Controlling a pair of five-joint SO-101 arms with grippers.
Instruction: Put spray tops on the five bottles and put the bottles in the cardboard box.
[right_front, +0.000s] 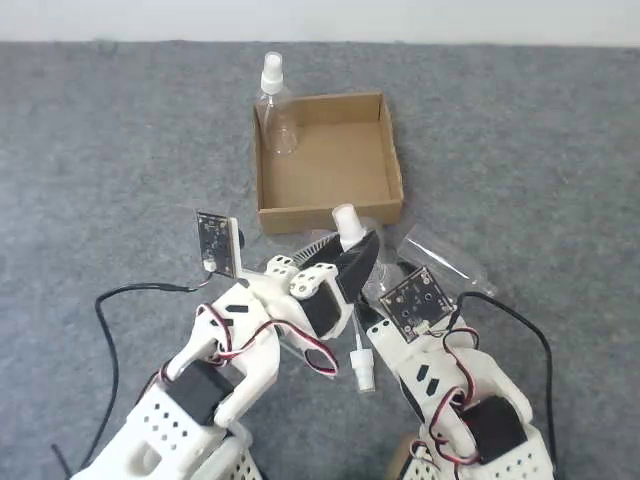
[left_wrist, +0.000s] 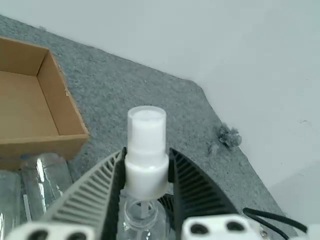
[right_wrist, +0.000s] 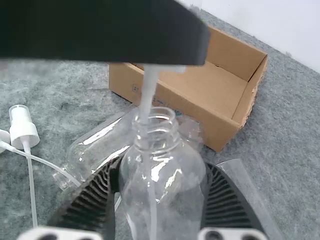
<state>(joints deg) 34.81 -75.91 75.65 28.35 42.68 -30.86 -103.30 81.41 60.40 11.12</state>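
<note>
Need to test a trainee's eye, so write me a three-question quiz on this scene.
1. True or false: the left claw is shut on a spray top.
2. What does the right claw hold? A) a bottle B) the box C) a cable
3. Fill in: the top's tube dips into the bottle's ____.
Key: 1 true; 2 A; 3 neck.
</note>
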